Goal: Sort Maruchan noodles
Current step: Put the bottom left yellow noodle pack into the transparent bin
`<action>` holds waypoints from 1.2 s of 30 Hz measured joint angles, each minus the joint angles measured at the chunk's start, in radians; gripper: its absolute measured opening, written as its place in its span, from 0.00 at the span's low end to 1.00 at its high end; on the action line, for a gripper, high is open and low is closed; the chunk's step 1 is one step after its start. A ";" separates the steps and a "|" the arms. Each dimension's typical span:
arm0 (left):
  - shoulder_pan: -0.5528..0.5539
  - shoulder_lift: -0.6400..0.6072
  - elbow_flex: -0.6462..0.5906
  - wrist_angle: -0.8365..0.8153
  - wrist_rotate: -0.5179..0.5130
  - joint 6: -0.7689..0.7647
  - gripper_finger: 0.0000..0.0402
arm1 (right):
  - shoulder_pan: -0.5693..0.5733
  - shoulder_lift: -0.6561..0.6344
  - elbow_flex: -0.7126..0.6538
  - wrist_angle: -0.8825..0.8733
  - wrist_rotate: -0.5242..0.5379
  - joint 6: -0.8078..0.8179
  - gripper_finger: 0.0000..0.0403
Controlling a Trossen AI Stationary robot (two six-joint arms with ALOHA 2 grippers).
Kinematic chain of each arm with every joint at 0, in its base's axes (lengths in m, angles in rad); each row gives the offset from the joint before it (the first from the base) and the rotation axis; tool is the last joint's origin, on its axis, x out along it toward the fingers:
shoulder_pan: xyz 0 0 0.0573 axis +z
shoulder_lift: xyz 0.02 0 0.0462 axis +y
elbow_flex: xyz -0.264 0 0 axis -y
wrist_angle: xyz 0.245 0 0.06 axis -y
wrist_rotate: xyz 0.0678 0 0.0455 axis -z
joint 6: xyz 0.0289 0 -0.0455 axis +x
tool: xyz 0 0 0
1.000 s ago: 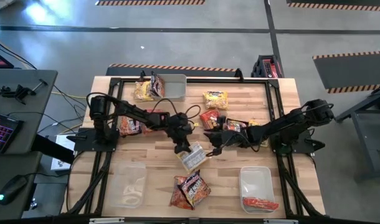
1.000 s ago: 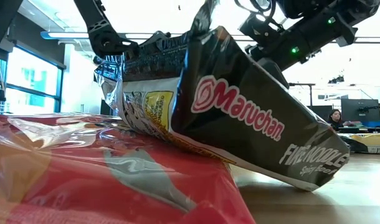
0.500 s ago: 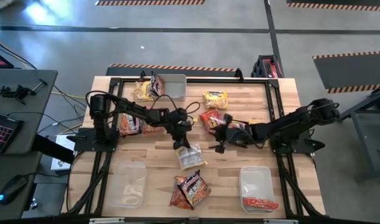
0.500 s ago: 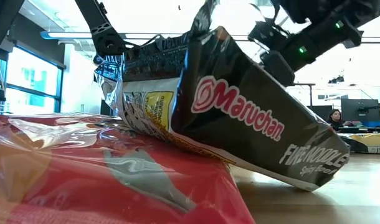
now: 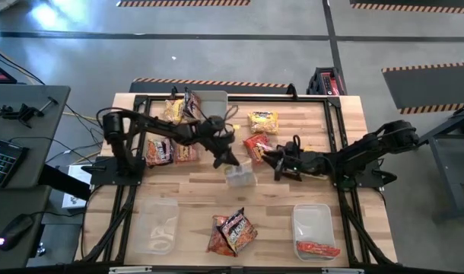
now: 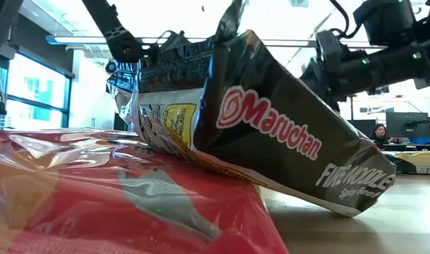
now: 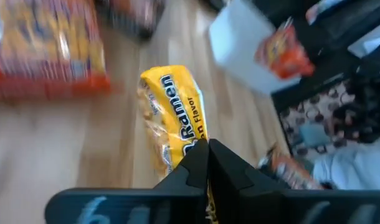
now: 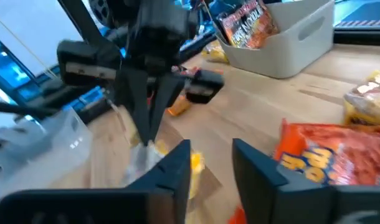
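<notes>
My left gripper is over the middle of the table, shut on a yellow Maruchan noodle packet. My right gripper stands open just to the right of it, its fingers pointing at the packet with nothing between them. Other noodle packets lie flat on the table: a yellow one, a red one and a red one. A dark packet leans on a red packet near the front edge. My left gripper pinches the yellow packet by one end between its two shut fingers. The fingers slant down from the table's far left. The packet hangs below the fingertips; my right gripper's finger hides its lower end.
A white bin holding packets stands at the far edge. A clear bin sits at the near left. Another clear bin at the near right holds a red packet. Bare wood lies between the bins and the arms.
My left gripper has moved toward the table's far edge and risen, carrying the yellow packet, which has come away from the spot nearer the front. My right gripper has drawn back from the packet toward the table's right edge and has rolled.
</notes>
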 joint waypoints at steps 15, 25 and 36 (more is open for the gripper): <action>0.091 -0.349 0.001 0.081 -0.101 0.064 0.00 | -0.004 0.000 0.051 0.112 0.071 -0.208 0.66; 0.114 -0.460 0.001 0.121 -0.167 0.083 0.00 | -0.093 0.146 0.075 0.407 -0.072 -0.184 0.66; 0.121 -0.471 0.001 0.178 -0.189 0.063 0.00 | -0.183 0.528 0.356 0.612 -0.279 -0.122 0.66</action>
